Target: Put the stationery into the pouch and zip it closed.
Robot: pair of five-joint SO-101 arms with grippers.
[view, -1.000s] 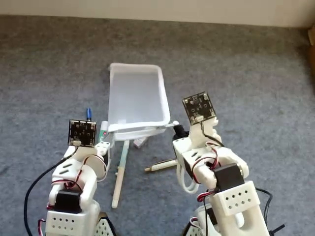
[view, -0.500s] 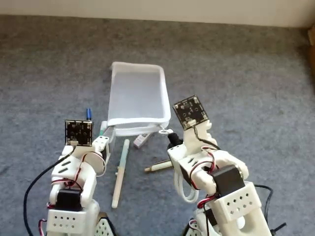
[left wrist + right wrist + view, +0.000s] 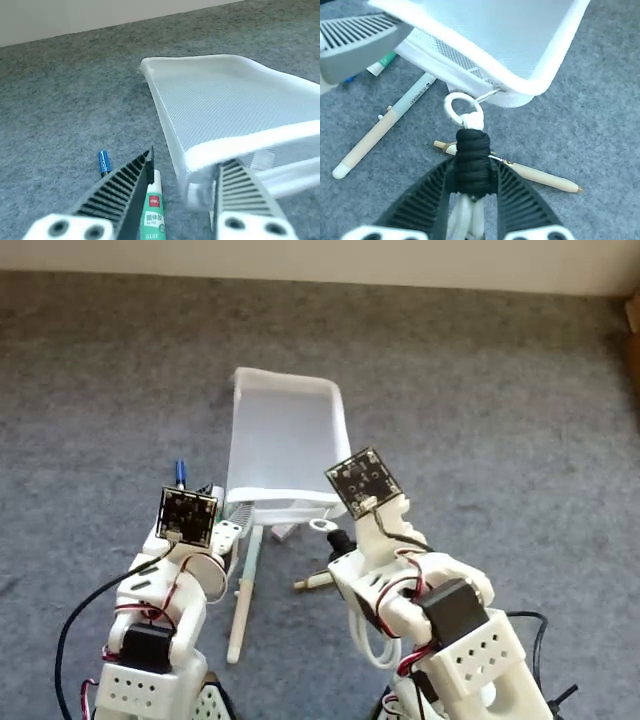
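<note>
1. High view: the white mesh pouch (image 3: 285, 435) lies near the middle of the grey surface (image 3: 500, 390). Its long axis runs from the near edge toward the far edge, and its open mouth faces the two arms.
2. Bare surface lies wide open beyond the pouch's far end and out to both of its sides. The near side is crowded by the arms and loose stationery.
3. The right gripper (image 3: 472, 167) is clamped tight on a black braided pull cord (image 3: 471, 147). The cord's white ring (image 3: 462, 107) hangs from the zipper at the rim of the mouth.
4. The left gripper (image 3: 187, 157) is at the mouth's other corner. Its fingers (image 3: 125, 182) are spread, with the rim corner sitting between them.
5. A glue stick (image 3: 152, 210) lies on the surface just beside that corner, pointing near-to-far. It has a green label with print.
6. A small blue item (image 3: 103, 162) lies near the glue stick, on the side away from the pouch.
7. A long pale pen (image 3: 243, 590) lies between the arms, lengthwise with the pouch, its far end at the mouth.
8. A beige pen (image 3: 535, 175) lies crosswise just short of the mouth, under the right gripper.
</note>
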